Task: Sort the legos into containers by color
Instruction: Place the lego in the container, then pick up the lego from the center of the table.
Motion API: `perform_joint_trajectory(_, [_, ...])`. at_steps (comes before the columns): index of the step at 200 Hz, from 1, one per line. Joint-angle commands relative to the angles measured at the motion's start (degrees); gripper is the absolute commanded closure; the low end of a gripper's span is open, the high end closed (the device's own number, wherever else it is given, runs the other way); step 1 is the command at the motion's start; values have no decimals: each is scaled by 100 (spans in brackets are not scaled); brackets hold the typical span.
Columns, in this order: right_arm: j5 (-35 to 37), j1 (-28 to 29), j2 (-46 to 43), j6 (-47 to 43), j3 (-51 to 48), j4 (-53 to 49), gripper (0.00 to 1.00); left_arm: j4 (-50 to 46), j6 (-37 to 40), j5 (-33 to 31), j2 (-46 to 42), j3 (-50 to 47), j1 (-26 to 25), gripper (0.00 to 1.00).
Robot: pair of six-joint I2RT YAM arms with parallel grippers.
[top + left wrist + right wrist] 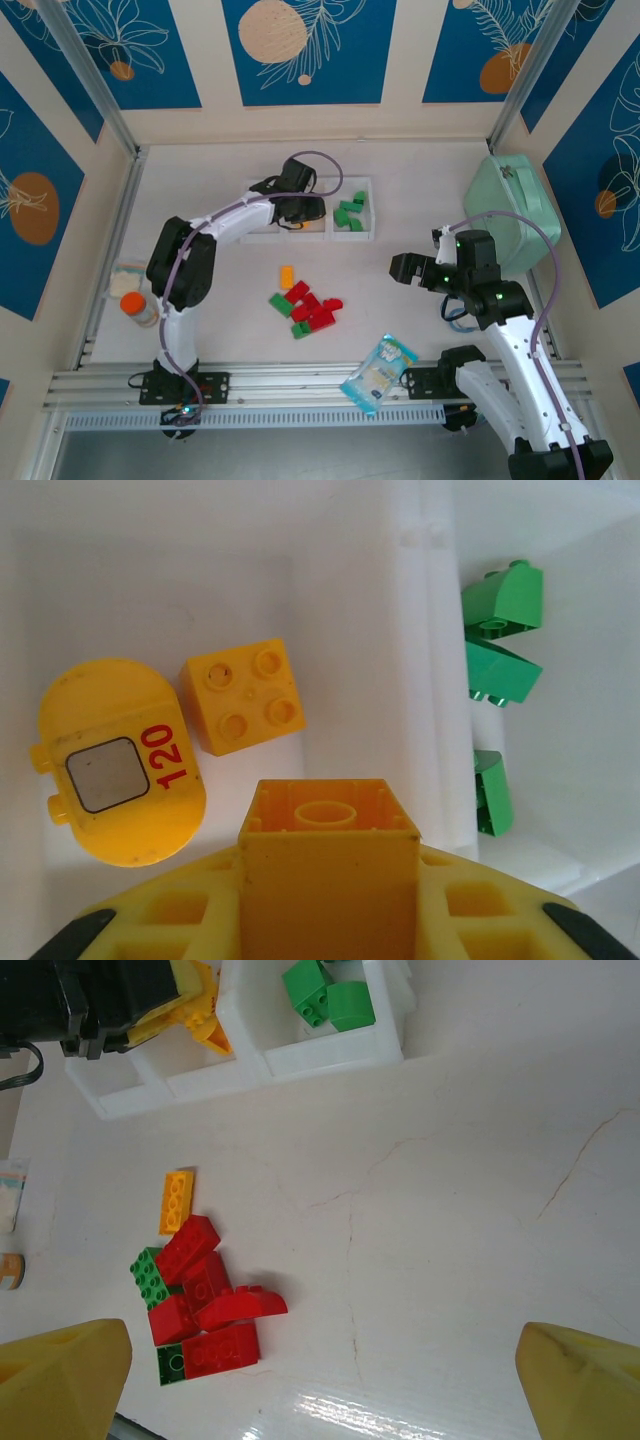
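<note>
- Along the back of the table point(420, 180): a row of three white bins point(262, 230).
- Over the middle bin point(310, 237): left gripper point(300, 210), jaws pinching the held brick point(327, 875), yellow, hollow underside toward the wrist camera.
- On that bin's floor: a rounded yellow 120 piece point(120, 765) and a four-stud yellow square brick point(245, 695), just beside each other.
- In the right bin point(352, 238): several green legos point(350, 213).
- Mid-table, nearer than the bins: a pile point(305, 308) of red and green legos, bunched and touching.
- Just beside the pile, on its bin side: a yellow long brick point(287, 276), lying flat.
- Right of the pile, above bare table: right gripper point(405, 268), jaws spread wide, near the mint case point(510, 215).
- At the near edge, between the arm bases: a blue-white packet point(378, 372).
</note>
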Motion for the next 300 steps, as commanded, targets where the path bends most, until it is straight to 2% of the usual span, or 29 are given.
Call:
perform_joint_trajectory(1, [-78,56,-55,-3,-62,-19,1,-40,5,92,-9,195,119,63])
perform_joint_trajectory(26, [-90,61,-29,-14,-92,42,1,23,100,73,-204,-39,120,41])
perform_joint_trajectory(79, [-61,62,63,-1,-97,63,1,189,55,-279,-1199,-1089,120,23])
perform_joint_trajectory(129, [-13,61,210,-13,-115,92,1,74,151,-209,-2285,-2400,7,21])
perform_joint_trajectory(186, [-31,57,318,-5,-123,135,1,-422,110,-594,-2825,-3314,-221,21])
perform_joint_trajectory(215, [-57,61,320,-5,-119,124,1,-440,74,-672,-2689,-3442,-255,22])
perform_joint_trajectory(256, [-48,63,283,-6,-113,107,1,-819,213,-997,-2159,-3003,-469,23])
perform_joint_trajectory(300, [-49,76,248,-14,-110,97,1,-1013,182,-1228,-1753,-2816,-470,27])
